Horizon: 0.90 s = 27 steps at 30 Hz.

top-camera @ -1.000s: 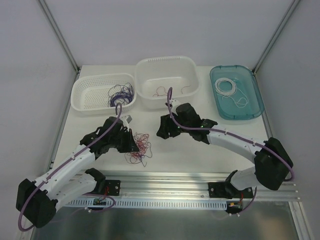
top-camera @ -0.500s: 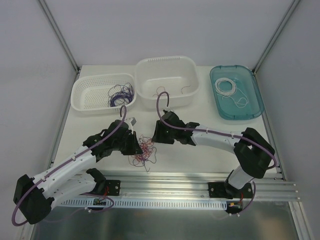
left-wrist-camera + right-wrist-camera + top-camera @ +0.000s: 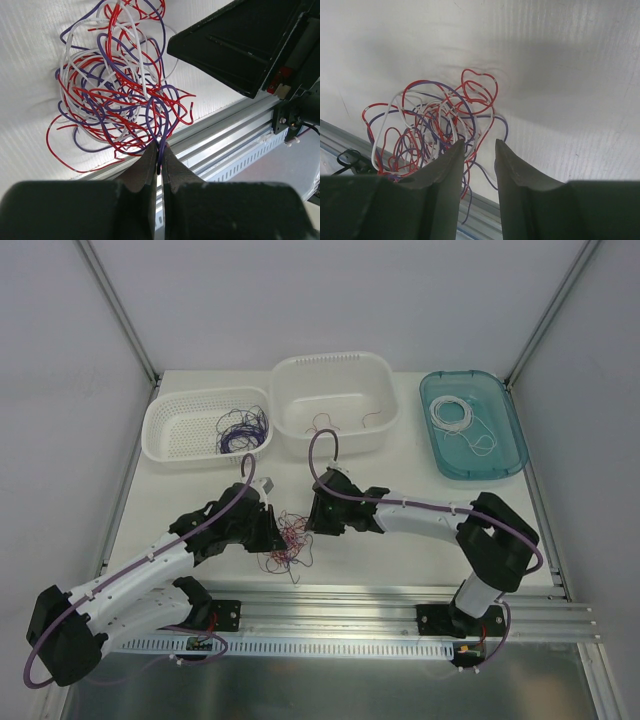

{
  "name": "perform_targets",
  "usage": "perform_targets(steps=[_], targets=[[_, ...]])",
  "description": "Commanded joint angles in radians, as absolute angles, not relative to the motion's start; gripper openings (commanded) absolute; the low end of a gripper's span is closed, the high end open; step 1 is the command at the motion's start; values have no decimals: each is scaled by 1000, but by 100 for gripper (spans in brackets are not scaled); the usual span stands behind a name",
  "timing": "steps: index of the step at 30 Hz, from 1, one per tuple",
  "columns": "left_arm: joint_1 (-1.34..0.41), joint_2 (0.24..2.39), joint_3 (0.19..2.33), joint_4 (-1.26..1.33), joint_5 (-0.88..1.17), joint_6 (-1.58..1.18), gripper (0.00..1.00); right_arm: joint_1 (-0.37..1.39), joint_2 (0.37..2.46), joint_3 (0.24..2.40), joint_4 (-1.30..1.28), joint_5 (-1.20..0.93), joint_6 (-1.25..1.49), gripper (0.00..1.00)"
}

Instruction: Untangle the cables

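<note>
The cables [image 3: 290, 540] lie as one tangle of thin red, purple and white strands on the table's near middle. My left gripper [image 3: 273, 530] sits at the tangle's left edge. In the left wrist view it [image 3: 160, 150] is shut on a purple cable that loops up into the tangle [image 3: 115, 85]. From the right, my right gripper [image 3: 313, 522] reaches the heap. Its jaws [image 3: 479, 145] stand apart in the right wrist view, just over the tangle's [image 3: 430, 125] edge, with a red and a purple strand running into the gap between them.
At the back stand a white perforated basket [image 3: 160, 435] holding purple wires, a white tub [image 3: 330, 360] with red wires and a teal tray [image 3: 515, 435] with white wire. An aluminium rail [image 3: 330, 600] runs along the near table edge, close below the tangle.
The right gripper has come down and left to the tangle, its jaws narrowing. The left gripper has kept its hold, dragging the tangle slightly right.
</note>
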<state>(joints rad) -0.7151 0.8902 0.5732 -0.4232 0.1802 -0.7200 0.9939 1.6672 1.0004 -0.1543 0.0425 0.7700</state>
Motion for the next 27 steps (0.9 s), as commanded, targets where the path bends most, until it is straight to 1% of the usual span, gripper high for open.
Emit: perform_targets(steps=[1, 5, 6, 8, 9, 10, 15, 20, 22, 23, 27], targets=[[-727, 891, 563, -387, 175, -738, 0, 1002, 1678, 1040, -160, 64, 808, 34], [-729, 894, 560, -384, 170, -742, 0, 1008, 1674, 1040, -163, 74, 807, 23], [-729, 893, 558, -383, 169, -744, 0, 1009, 1671, 1040, -164, 74, 807, 17], [-729, 893, 554, -382, 158, -745, 0, 1011, 1655, 1042, -176, 87, 799, 10], [-729, 891, 549, -383, 152, -749, 0, 1011, 1648, 1042, -184, 94, 795, 3], [-729, 890, 546, -383, 147, -752, 0, 1012, 1640, 1040, -190, 100, 790, 1], [-729, 876, 531, -391, 85, -755, 0, 1006, 1557, 1048, -288, 196, 709, 1], [-718, 871, 535, -433, 5, -772, 0, 965, 1387, 1089, -501, 377, 580, 1], [-700, 876, 543, -456, -23, -775, 0, 930, 1332, 1117, -585, 426, 499, 1], [-693, 876, 545, -460, -29, -776, 0, 913, 1266, 1126, -610, 463, 471, 1], [-647, 874, 546, -477, -48, -782, 0, 804, 1102, 1202, -702, 509, 303, 1]])
